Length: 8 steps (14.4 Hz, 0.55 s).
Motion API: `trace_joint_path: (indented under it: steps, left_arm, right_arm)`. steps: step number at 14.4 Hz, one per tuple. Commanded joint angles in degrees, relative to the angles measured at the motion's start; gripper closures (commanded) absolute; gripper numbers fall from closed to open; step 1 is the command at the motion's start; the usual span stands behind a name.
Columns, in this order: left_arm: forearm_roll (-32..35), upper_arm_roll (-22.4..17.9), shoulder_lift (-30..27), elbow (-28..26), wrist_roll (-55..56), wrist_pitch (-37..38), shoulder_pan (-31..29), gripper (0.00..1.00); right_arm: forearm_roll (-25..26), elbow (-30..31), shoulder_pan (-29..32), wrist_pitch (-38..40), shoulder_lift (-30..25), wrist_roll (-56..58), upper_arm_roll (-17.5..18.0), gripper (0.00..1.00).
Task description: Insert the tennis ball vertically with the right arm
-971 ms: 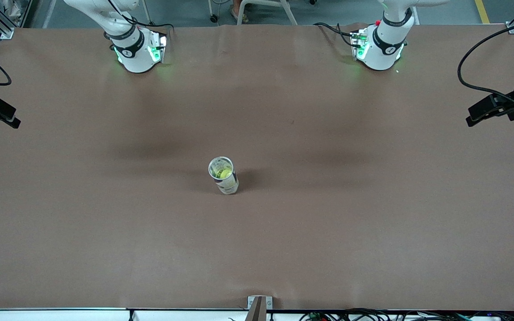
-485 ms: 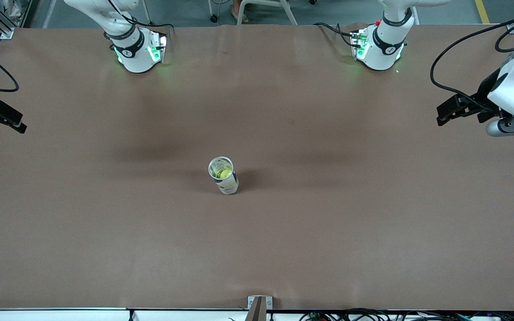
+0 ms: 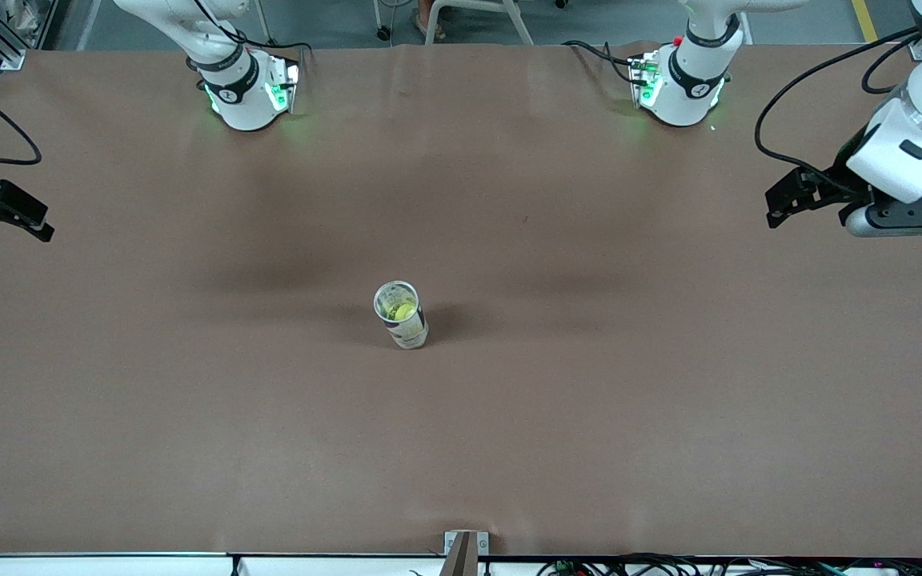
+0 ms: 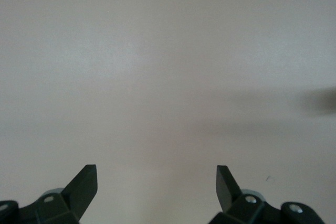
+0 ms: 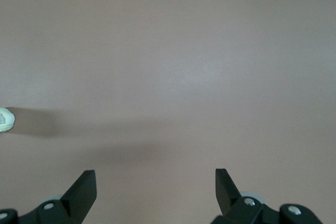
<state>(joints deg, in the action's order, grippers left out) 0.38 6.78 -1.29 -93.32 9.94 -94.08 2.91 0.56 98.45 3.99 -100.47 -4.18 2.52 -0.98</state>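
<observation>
A clear tube can (image 3: pixel 402 315) stands upright in the middle of the brown table, its mouth open upward. A yellow-green tennis ball (image 3: pixel 404 310) sits inside it. My right gripper (image 5: pixel 155 182) is open and empty over bare table at the right arm's end; its black fingers and a bit of the arm show in the front view. A small pale piece of the can (image 5: pixel 4 119) shows at the edge of the right wrist view. My left gripper (image 4: pixel 156 182) is open and empty over bare table at the left arm's end, below its white wrist (image 3: pixel 905 156).
The two arm bases (image 3: pixel 241 88) (image 3: pixel 681 84) stand at the table's edge farthest from the front camera. A small metal bracket (image 3: pixel 465 548) sits at the edge nearest it. Black cables (image 3: pixel 797 88) hang by the left wrist.
The left arm's wrist has come into view and moved inward from its end of the table. The right gripper has shifted slightly inward. The can and ball have not moved.
</observation>
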Motion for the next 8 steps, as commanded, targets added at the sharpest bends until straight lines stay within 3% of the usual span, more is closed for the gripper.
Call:
trace_joint_path:
  steps: [1, 8]
  left_arm:
    - [-1.6, -0.3, -1.5, -1.4, -1.6, -1.2, -1.0, 0.0]
    - [-2.1, -0.5, -1.5, -0.1, -1.4, 0.3, -1.4, 0.0]
  right_arm:
    - [1.5, 0.4, -0.6, 0.4, -1.1, -0.6, 0.1, 0.0]
    - [1.4, 0.5, -0.3, 0.5, -1.1, -1.3, -0.2, 0.0]
